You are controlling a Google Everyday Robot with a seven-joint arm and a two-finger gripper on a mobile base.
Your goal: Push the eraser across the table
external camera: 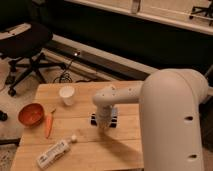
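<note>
The eraser (pixel 112 118), a small black block with pale stripes, lies near the middle of the light wooden table (pixel 125 150). Most of it is hidden behind my white arm. My gripper (pixel 103 125) points down at the eraser's middle, at or just above the table top. The fingers are hidden by the wrist housing.
A white paper cup (pixel 67 94) stands at the back left of the table. An orange bowl (pixel 31 114) and a carrot (pixel 48 125) lie at the left edge. A white bottle (pixel 52 153) lies at the front left. An office chair (pixel 22 42) stands behind on the left.
</note>
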